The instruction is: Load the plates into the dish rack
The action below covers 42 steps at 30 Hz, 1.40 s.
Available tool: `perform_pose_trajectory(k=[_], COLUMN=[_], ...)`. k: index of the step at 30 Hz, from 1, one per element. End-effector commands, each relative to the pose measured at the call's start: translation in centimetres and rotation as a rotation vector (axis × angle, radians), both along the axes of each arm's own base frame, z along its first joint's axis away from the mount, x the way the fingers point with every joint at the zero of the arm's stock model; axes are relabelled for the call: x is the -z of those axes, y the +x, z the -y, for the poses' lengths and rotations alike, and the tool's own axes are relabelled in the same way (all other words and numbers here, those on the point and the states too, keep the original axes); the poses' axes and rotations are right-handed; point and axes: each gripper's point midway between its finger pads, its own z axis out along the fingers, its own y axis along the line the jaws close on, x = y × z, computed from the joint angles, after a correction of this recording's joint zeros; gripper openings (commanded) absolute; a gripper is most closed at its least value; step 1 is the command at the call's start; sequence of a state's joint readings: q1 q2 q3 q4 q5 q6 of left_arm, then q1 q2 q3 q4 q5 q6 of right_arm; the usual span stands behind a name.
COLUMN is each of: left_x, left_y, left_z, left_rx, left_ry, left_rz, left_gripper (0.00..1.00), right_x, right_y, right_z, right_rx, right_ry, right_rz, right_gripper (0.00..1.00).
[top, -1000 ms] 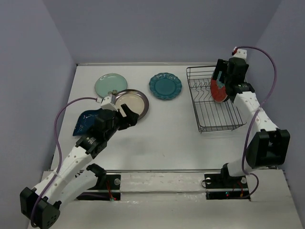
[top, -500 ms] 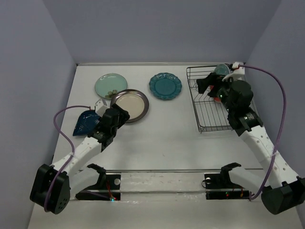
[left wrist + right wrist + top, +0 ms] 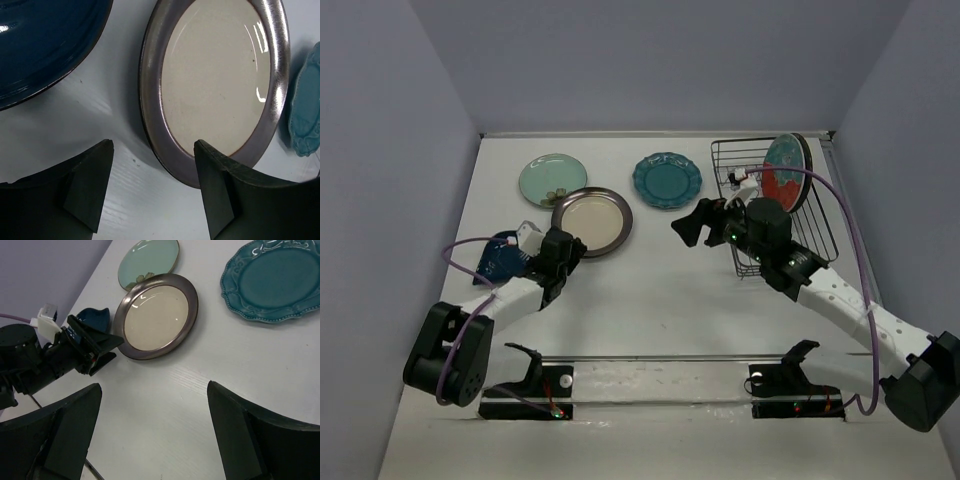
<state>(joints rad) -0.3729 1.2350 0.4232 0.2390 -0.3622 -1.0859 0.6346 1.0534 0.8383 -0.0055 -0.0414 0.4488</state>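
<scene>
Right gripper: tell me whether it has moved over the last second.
Yes. The right gripper has swung left, away from the dish rack, toward the scalloped teal plate.

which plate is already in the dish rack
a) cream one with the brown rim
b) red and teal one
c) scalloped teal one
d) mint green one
b: the red and teal plate stands on edge at the far end of the dish rack.
</scene>
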Motion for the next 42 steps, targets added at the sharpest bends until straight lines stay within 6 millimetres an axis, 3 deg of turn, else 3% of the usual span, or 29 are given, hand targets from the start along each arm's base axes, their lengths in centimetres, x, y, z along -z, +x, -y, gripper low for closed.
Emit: perform_pose_trajectory(k=[1, 6, 12, 18, 19, 21, 26, 30, 32, 33, 34, 38, 42], left_x=[0.8, 0.5, 0.4, -0.1, 0.0, 0.0, -0.2, -2.4, -6.8, -6.3, -8.0, -11.8, -13.9], left_y=[1.5, 2.8, 3.9, 4.7, 4.6, 4.4, 3.4, 2.3, 1.3, 1.0, 0.3, -0.8, -1.4], left_z=[0.1, 0.1, 0.4, 0.3, 0.2, 0.2, 0.1, 0.2, 0.2, -0.1, -0.4, -0.3, 1.0], left_rx=[-0.036, -0.045, -0.072, -0.102, -0.098, -0.089, -0.046, 0.009, 0.045, 0.048, 0.046, 0.089, 0.165], left_ry=[-0.042, -0.062, -0.094, -0.111, -0.107, -0.107, -0.084, -0.088, -0.107, -0.092, -0.103, -0.109, -0.142], left_rz=[0.022, 0.07, 0.102, 0.136, 0.141, 0.151, 0.167, 0.248, 0.405, 0.397, 0.465, 0.576, 0.611], left_gripper=[0.75, 0.72, 0.6, 0.35, 0.22, 0.07, 0.05, 0.06, 0.06, 0.06, 0.06, 0.06, 0.06], right_x=[-2.2, -1.6, -1.0, -0.9, -0.9, -0.7, -0.1, 1.0, 2.0, 1.9, 2.0, 2.4, 3.8], right_y=[0.3, 0.1, 0.0, -0.4, -0.5, -0.7, -0.8, -0.8, -0.6, -0.6, -0.5, 0.0, 0.5], right_z=[-1.7, -2.2, -2.6, -3.0, -2.9, -2.8, -2.9, -3.3, -3.6, -3.6, -3.9, -4.8, -6.4], right_rx=[-0.037, -0.05, -0.053, -0.067, -0.066, -0.064, -0.072, -0.078, -0.074, -0.072, -0.077, -0.089, -0.126], right_ry=[0.07, 0.07, 0.079, 0.099, 0.1, 0.1, 0.092, 0.093, 0.082, 0.089, 0.093, 0.105, 0.085], right_rz=[0.056, 0.039, 0.021, 0.009, 0.011, 0.006, -0.015, -0.058, -0.097, -0.101, -0.105, -0.131, -0.177], right_gripper=[0.92, 0.92, 0.92, 0.91, 0.91, 0.9, 0.89, 0.88, 0.88, 0.88, 0.87, 0.89, 0.92])
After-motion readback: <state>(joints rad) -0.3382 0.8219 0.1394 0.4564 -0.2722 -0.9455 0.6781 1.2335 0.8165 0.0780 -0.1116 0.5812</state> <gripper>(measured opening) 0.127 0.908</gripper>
